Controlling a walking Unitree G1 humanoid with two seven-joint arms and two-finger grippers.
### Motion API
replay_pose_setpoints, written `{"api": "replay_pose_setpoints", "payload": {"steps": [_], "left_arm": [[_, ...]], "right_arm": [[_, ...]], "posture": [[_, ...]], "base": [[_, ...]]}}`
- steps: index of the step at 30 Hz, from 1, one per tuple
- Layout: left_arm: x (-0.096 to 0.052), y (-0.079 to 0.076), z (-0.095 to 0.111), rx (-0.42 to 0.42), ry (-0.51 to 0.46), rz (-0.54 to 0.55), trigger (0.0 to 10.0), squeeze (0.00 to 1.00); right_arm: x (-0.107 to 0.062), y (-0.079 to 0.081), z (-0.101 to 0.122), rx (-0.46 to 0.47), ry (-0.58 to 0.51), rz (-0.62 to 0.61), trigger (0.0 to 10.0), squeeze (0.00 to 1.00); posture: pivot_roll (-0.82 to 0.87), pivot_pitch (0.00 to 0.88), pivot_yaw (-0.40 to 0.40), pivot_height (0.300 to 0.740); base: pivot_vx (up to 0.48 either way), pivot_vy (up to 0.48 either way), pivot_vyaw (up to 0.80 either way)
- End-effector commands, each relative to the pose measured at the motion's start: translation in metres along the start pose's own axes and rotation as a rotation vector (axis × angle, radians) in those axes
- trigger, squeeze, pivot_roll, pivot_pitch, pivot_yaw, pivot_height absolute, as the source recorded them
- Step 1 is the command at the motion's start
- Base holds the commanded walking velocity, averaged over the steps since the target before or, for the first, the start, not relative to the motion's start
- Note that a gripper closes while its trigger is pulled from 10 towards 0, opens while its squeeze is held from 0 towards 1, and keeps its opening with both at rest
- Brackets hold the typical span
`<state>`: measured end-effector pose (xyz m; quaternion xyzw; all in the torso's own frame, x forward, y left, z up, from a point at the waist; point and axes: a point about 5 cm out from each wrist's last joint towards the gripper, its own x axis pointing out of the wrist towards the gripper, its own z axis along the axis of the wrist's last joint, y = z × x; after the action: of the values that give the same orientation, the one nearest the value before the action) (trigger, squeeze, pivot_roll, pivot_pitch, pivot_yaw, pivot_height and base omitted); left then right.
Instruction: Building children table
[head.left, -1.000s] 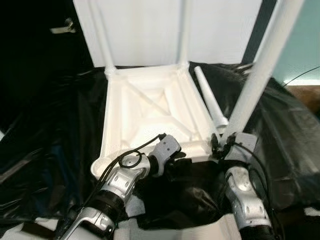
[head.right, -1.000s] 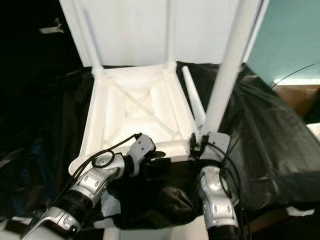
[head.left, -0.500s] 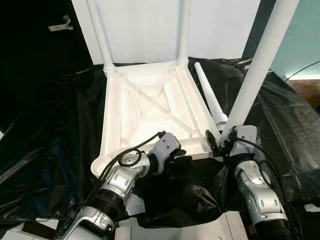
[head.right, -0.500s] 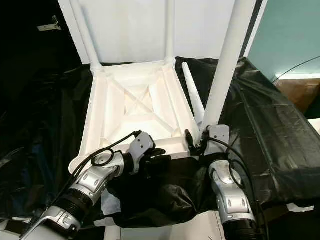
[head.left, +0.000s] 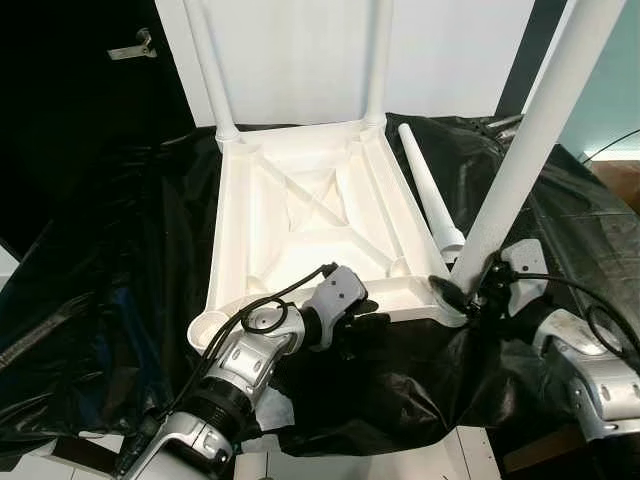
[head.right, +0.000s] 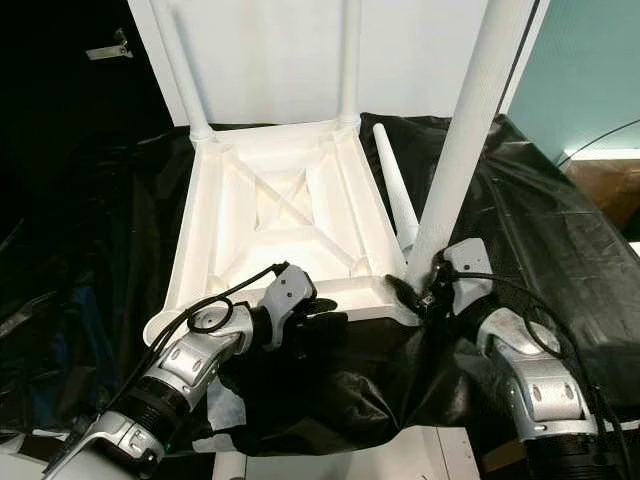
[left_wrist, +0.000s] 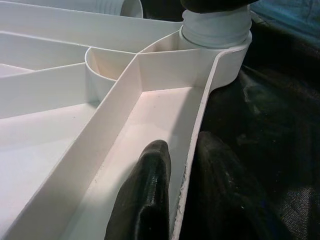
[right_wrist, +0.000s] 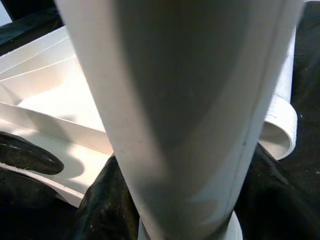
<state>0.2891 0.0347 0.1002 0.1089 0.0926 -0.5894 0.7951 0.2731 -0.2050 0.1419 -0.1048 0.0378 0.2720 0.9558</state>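
Observation:
A white plastic table top (head.left: 300, 215) lies upside down on black sheeting. Two white legs (head.left: 208, 70) (head.left: 378, 60) stand in its far corners. A third leg (head.left: 530, 140) rises, leaning right, from the near right corner, and my right gripper (head.left: 470, 295) is shut on its base; the right wrist view has black fingers (right_wrist: 107, 200) on both sides of that leg (right_wrist: 190, 100). My left gripper (head.left: 365, 320) is shut on the table top's near rim, one finger (left_wrist: 145, 200) inside the rim and one outside. The near left socket (head.left: 205, 328) is empty. A loose leg (head.left: 428, 195) lies right of the top.
Crumpled black sheeting (head.left: 110, 280) covers the work surface all around. A white panel (head.left: 300, 60) stands behind the table top, and a teal wall (head.left: 620, 90) is at the right. A metal door handle is at the back left.
My right arm has swung out to the right while keeping hold of the leg's base. The left gripper stays on the rim. The camera has shifted slightly.

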Motion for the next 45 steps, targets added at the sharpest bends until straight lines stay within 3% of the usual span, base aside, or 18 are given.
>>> {"api": "replay_pose_setpoints", "payload": {"steps": [1,8,13,16,17,19,23,26,29,31,33,36,39,40,41,43,44,45], "left_arm": [[0.003,-0.013,-0.016,-0.045,0.062,-0.118,10.0,0.0],[0.003,-0.013,-0.016,-0.047,0.061,-0.116,10.0,0.0],[0.002,-0.013,-0.017,-0.046,0.067,-0.115,10.0,0.0],[0.001,-0.013,-0.018,-0.044,0.069,-0.116,10.0,0.0],[0.001,-0.013,-0.018,-0.044,0.069,-0.116,10.0,0.0],[0.001,-0.012,-0.017,-0.041,0.07,-0.115,10.0,0.0],[0.001,-0.011,-0.018,-0.039,0.073,-0.11,10.0,0.0],[0.001,-0.01,-0.018,-0.04,0.073,-0.109,10.0,0.0],[0.001,-0.01,-0.018,-0.04,0.073,-0.109,10.0,0.0],[0.001,-0.01,-0.018,-0.037,0.073,-0.11,10.0,0.0],[0.001,-0.01,-0.018,-0.037,0.073,-0.11,10.0,0.0],[0.002,-0.01,-0.017,-0.035,0.07,-0.107,10.0,0.0],[0.001,-0.011,-0.017,-0.035,0.069,-0.106,10.0,0.0],[0.001,-0.011,-0.018,-0.037,0.068,-0.105,10.0,0.0],[0.0,-0.012,-0.018,-0.039,0.069,-0.104,10.0,0.0],[0.0,-0.012,-0.018,-0.039,0.069,-0.104,10.0,0.0],[0.0,-0.012,-0.019,-0.041,0.069,-0.103,10.0,0.0],[0.0,-0.012,-0.019,-0.041,0.069,-0.103,10.0,0.0]], "right_arm": [[0.002,0.008,-0.003,0.003,0.021,0.07,0.0,0.0],[0.003,0.01,-0.006,0.009,0.045,0.086,0.0,0.0],[0.009,0.016,-0.011,0.057,0.03,0.014,0.0,0.0],[0.017,0.023,-0.014,0.119,-0.008,-0.145,0.0,0.0],[0.017,0.023,-0.014,0.119,-0.008,-0.145,0.0,0.0],[0.023,0.04,-0.02,0.208,-0.037,-0.327,0.0,0.0],[0.026,0.06,-0.031,0.248,-0.034,-0.462,0.0,0.0],[0.027,0.063,-0.034,0.248,-0.031,-0.473,0.0,0.0],[0.026,0.062,-0.034,0.239,-0.036,-0.504,0.0,0.0],[0.022,0.048,-0.035,0.237,-0.036,-0.635,0.0,0.0],[0.022,0.048,-0.035,0.237,-0.036,-0.635,0.0,0.0],[0.02,0.043,-0.039,0.269,-0.018,-0.765,0.0,0.0],[0.021,0.043,-0.04,0.277,-0.011,-0.787,0.0,0.0],[0.023,0.044,-0.04,0.254,-0.007,-0.786,4.6,0.0],[0.026,0.047,-0.039,0.238,-0.014,-0.75,10.0,0.0],[0.026,0.047,-0.039,0.238,-0.014,-0.75,10.0,0.0],[0.027,0.049,-0.037,0.226,-0.026,-0.718,10.0,1.0],[0.027,0.049,-0.037,0.226,-0.026,-0.718,10.0,1.0]], "posture": [[-0.1,0.007,0.017,0.74],[-0.09,0.008,0.019,0.74],[-0.09,0.006,0.018,0.74],[-0.08,0.003,0.017,0.74],[-0.08,0.003,0.017,0.74],[-0.08,0.0,0.01,0.74],[-0.07,0.0,0.009,0.74],[-0.07,0.0,0.009,0.74],[-0.07,0.0,0.01,0.74],[-0.07,0.0,0.006,0.74],[-0.07,0.0,0.006,0.74],[-0.06,0.0,0.003,0.74],[-0.06,0.0,0.004,0.74],[-0.06,0.0,0.005,0.74],[-0.06,0.0,0.007,0.74],[-0.06,0.0,0.007,0.74],[-0.06,0.0,0.008,0.74],[-0.06,0.0,0.008,0.74]], "base": [[0.0,0.0,0.0],[0.0,0.0,0.0],[0.0,0.0,0.0],[0.0,0.0,0.0],[0.0,0.0,0.0],[0.0,0.0,0.0],[0.0,0.0,0.0],[0.0,0.0,0.0],[0.0,0.0,0.0],[0.0,0.0,0.0],[0.0,0.0,0.0],[0.0,0.0,0.0],[0.0,0.0,0.0],[0.0,0.0,0.0],[0.0,0.0,0.0],[0.0,0.0,0.0],[0.0,0.0,0.0],[0.0,0.0,0.0]]}}
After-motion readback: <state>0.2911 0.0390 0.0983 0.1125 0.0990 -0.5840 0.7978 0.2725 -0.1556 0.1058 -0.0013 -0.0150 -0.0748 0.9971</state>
